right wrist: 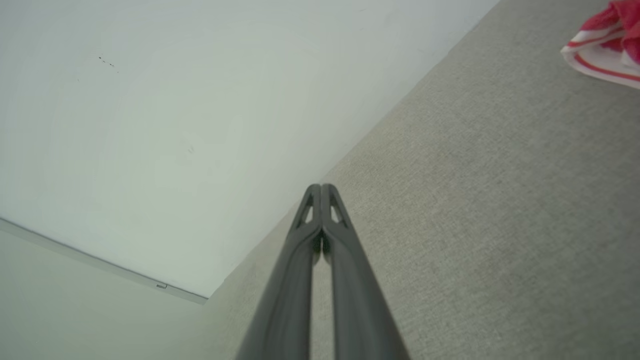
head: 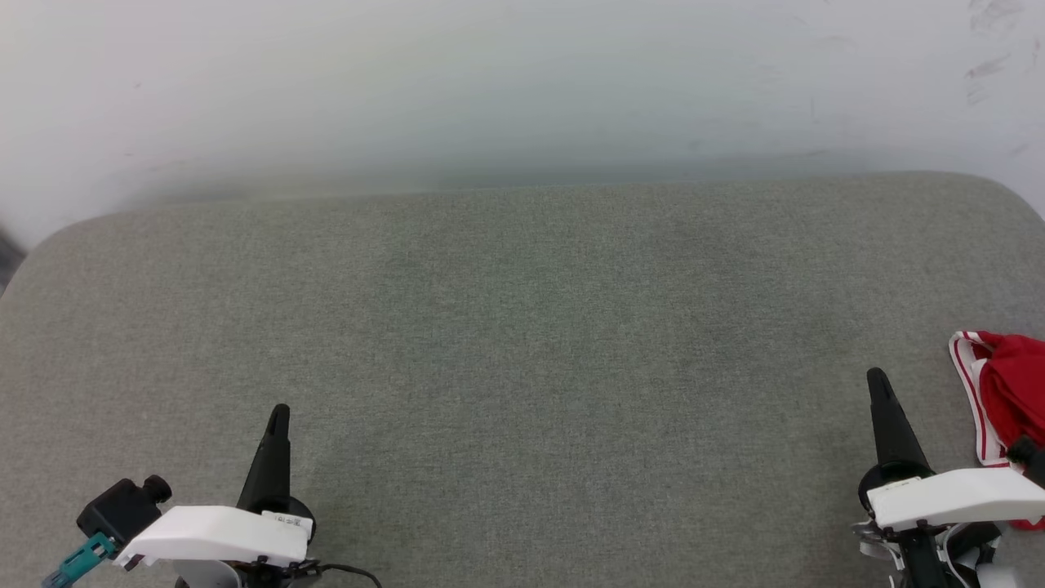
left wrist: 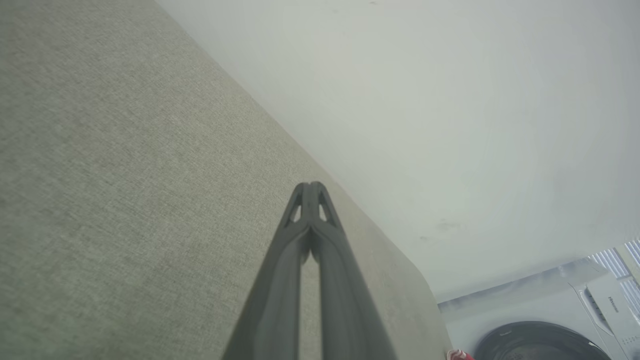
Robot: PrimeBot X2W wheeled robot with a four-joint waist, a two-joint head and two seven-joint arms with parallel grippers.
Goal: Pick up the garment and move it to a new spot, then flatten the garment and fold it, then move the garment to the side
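The garment (head: 1008, 392) lies bunched at the right edge of the grey padded surface, red with red-and-white striped trim, partly cut off by the head view's border. Its striped edge also shows at the top right of the right wrist view, garment (right wrist: 602, 47). A tiny red scrap of the garment (left wrist: 457, 355) peeks in at the bottom of the left wrist view. My right gripper (head: 878, 377) is shut and empty, just left of the garment and apart from it; tips pressed together, right gripper (right wrist: 321, 187). My left gripper (head: 279, 411) is shut and empty at the lower left; left gripper (left wrist: 310, 185).
The grey fabric-covered surface (head: 522, 343) has rounded far corners and meets a white wall (head: 522, 82) at the back. A white washing machine (left wrist: 550, 325) with a dark round door stands beyond the surface's corner.
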